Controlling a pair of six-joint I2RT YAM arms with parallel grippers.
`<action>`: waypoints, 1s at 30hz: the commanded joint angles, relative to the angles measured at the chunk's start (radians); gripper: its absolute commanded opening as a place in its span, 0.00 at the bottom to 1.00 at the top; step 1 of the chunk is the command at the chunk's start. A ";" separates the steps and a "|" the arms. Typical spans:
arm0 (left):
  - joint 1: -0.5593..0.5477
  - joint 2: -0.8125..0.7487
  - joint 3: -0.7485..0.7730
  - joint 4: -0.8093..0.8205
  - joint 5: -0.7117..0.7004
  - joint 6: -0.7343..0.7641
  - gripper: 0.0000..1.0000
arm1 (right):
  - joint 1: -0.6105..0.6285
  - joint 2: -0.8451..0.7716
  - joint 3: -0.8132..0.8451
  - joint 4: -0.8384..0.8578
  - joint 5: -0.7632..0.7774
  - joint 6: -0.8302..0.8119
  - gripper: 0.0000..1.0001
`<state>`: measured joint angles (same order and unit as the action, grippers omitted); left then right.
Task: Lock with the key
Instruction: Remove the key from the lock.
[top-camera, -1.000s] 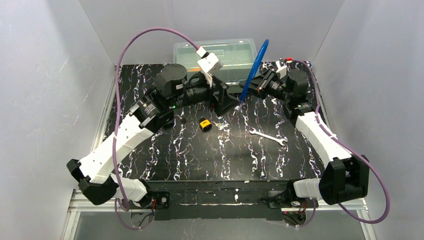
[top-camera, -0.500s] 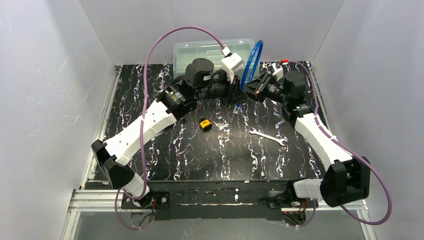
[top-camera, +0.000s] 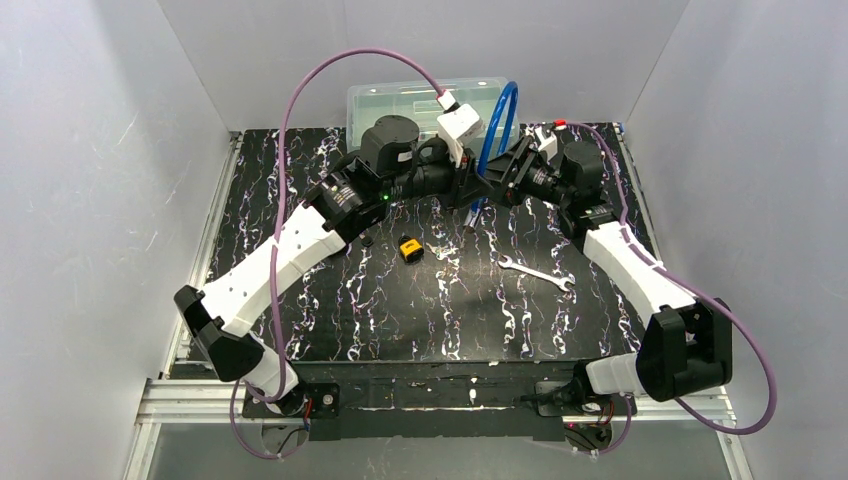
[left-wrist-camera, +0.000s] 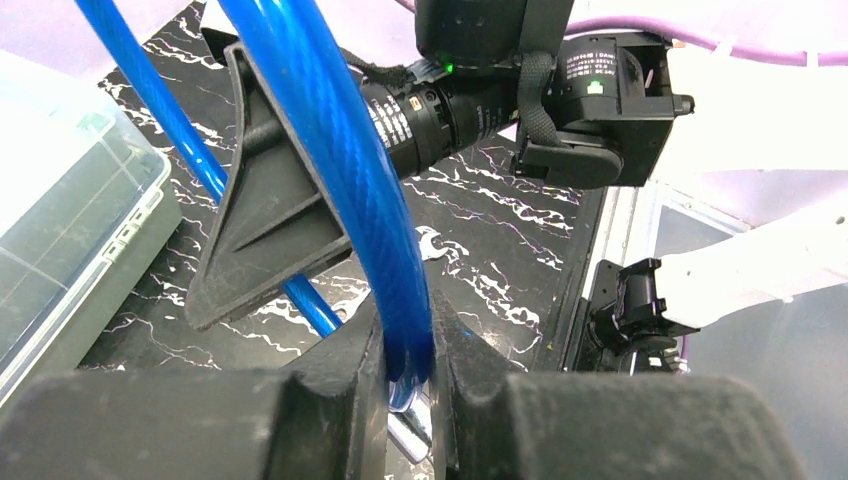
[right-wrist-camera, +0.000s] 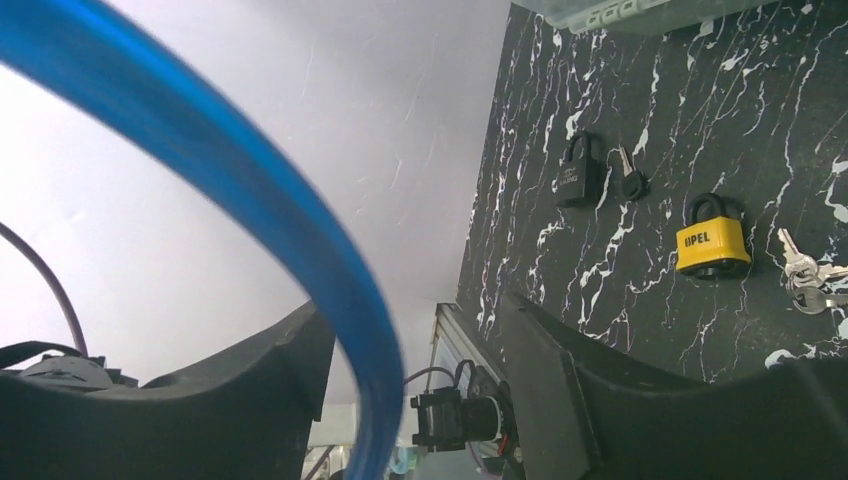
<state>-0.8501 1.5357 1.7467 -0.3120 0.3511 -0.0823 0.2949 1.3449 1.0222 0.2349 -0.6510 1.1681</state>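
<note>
Changing: swinging L gripper in along the back of the table over the last sec, closing up nose-to-nose w/ R gripper; bending the blue cable from a straight lean into a tight arc
L jaws: pinching shut on the cable low down, per L wrist cam; cable end poking out just below the pads
R jaws: standing wide apart, per R wrist cam; cable passing thru the gap, brushing one finger only; not being squeezed
Key: lying flat on the table as a small silvery bunch, just right of the yellow padlock in top cam; sitting apart from both grippers; not shifting vs 1 s ago
Also lying about: wrench nearer the front; small black padlock w/ a dark key beside it; clear box at the back
Meaning for task: prob. still sorting out the cable btwn both grippers; key pickup not yet starting; needing one gripper freeing up and dropping to the bunch
Risk: bent cable prob. springing back on release; possibly sweeping the bunch
</note>
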 joint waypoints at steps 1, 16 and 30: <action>0.010 -0.083 -0.043 0.092 0.006 0.043 0.00 | -0.002 -0.044 0.016 0.067 -0.023 0.006 0.65; 0.017 -0.088 -0.058 0.123 -0.042 0.078 0.00 | 0.041 -0.079 -0.058 0.049 -0.050 0.132 0.55; 0.027 -0.122 -0.077 0.012 -0.036 0.035 0.08 | 0.019 -0.048 0.018 0.112 -0.025 0.153 0.01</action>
<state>-0.8333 1.5045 1.6743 -0.2770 0.3269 -0.0273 0.3342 1.3033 0.9659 0.2794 -0.6881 1.3251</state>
